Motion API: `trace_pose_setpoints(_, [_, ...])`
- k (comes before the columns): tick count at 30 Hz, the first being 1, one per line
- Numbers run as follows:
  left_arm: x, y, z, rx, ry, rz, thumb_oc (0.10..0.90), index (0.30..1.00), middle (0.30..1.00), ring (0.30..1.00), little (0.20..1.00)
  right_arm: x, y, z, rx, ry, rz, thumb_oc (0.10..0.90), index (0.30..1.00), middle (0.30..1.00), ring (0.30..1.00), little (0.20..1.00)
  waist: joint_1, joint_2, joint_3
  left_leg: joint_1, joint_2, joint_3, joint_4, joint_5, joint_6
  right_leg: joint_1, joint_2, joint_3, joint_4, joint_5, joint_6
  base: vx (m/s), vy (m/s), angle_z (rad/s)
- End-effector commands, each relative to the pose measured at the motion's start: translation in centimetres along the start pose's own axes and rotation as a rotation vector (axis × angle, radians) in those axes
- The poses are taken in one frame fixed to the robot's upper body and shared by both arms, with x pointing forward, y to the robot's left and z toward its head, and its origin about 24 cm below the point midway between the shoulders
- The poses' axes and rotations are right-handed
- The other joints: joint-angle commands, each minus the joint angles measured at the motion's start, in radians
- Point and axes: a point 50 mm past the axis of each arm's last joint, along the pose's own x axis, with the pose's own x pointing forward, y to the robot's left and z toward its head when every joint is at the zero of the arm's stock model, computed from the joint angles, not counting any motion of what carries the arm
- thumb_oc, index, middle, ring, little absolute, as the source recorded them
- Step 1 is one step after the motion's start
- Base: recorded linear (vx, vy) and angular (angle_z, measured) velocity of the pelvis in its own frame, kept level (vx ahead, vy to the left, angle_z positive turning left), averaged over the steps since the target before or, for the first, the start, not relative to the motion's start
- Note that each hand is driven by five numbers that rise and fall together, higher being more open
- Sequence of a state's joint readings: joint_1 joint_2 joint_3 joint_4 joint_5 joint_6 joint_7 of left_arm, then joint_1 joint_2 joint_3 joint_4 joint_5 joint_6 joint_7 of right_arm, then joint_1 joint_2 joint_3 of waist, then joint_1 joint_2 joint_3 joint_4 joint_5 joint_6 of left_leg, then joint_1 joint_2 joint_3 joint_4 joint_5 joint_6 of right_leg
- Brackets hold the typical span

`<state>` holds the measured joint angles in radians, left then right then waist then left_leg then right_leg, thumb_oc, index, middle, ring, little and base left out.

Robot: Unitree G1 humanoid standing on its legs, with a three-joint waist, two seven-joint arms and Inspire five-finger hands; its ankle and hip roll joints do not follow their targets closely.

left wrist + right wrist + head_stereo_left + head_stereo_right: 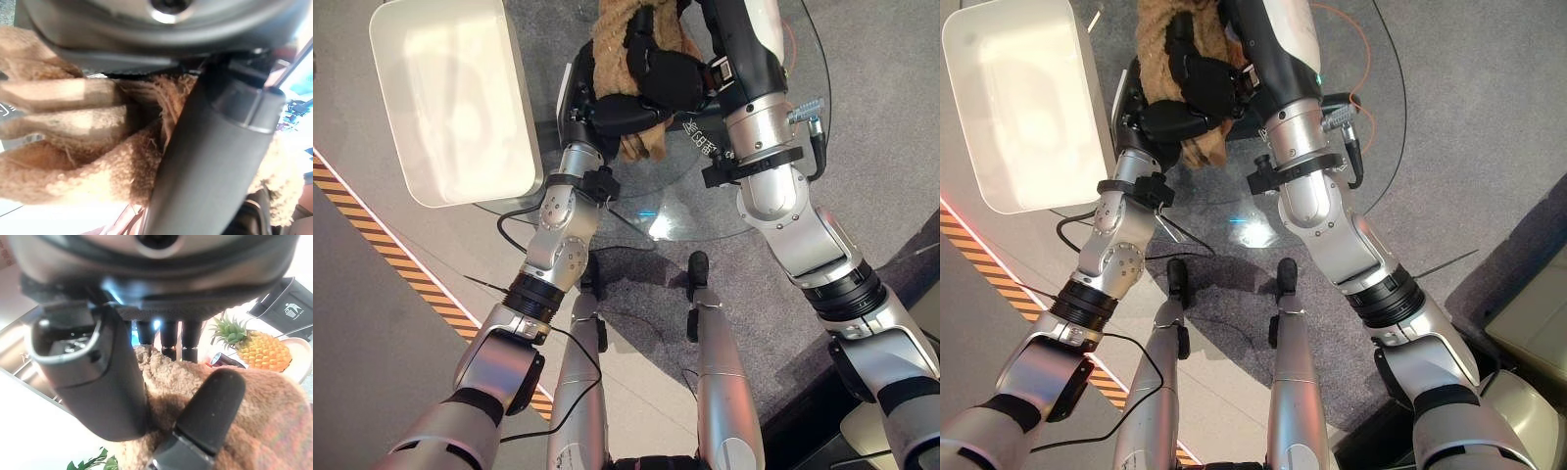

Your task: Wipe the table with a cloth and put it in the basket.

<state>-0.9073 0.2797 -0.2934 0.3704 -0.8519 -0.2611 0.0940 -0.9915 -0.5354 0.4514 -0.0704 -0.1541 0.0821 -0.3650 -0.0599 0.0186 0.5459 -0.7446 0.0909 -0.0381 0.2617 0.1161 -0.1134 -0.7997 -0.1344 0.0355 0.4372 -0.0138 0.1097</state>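
While the glass bench (705,211) is carrying the white basket (450,98) at its left, the right hand is gripping the brown cloth (622,39) above it: left hand (617,116) open underneath, right hand (661,70) on top, its fingertips buried in the pile.

A round glass bench (705,211) stood on grey carpet (881,147); a white basket (450,98) rested on its left edge.

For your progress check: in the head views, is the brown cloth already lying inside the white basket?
No. The brown cloth is over the glass table, gripped by the right hand, left hand open underneath, beside the white basket.
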Motion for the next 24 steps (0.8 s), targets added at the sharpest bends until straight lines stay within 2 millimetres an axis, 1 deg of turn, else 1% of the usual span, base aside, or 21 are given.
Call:
trace_pose_setpoints(1, [1.46,-5.18,3.41,-0.076,-0.164,-0.226,0.100,0.300,0.300,0.300,0.200,3.00,-5.66,11.38,0.162,-0.529,-0.288,0.800,0.900,0.900,0.900,0.900,0.009,-0.034,-0.026,0.036,-0.096,0.051,-0.019,-0.039,0.074,0.082,0.132,-0.078,-0.100,-0.022,-0.079,0.00,0.000,0.00])
trace_pose_setpoints(22, [1.62,-4.95,3.42,-0.080,-0.172,-0.216,0.100,0.300,0.300,0.300,0.200,3.02,-5.71,11.30,0.172,-0.528,-0.296,0.800,0.900,0.900,0.900,0.900,0.004,-0.034,-0.026,0.033,-0.090,0.056,-0.017,-0.039,0.072,0.078,0.132,-0.076,-0.097,-0.023,-0.079,0.00,0.000,0.00])
trace_pose_setpoints(23, [1.64,-4.99,3.45,-0.082,-0.175,-0.217,0.100,0.300,0.300,0.300,0.200,3.04,-5.71,11.37,0.169,-0.531,-0.295,0.800,0.900,0.900,0.900,0.900,0.005,-0.032,-0.026,0.025,-0.090,0.057,-0.019,-0.029,0.072,0.072,0.133,-0.076,-0.101,-0.014,-0.080,0.00,0.000,0.00])
trace_pose_setpoints(24, [1.63,-4.97,3.40,-0.082,-0.175,-0.216,0.100,0.300,0.300,0.300,0.200,3.04,-5.68,11.35,0.169,-0.530,-0.294,0.800,0.900,0.900,0.900,0.900,0.005,-0.033,-0.026,0.028,-0.091,0.057,-0.016,-0.037,0.071,0.075,0.132,-0.076,-0.096,-0.023,-0.080,0.00,0.000,0.00])
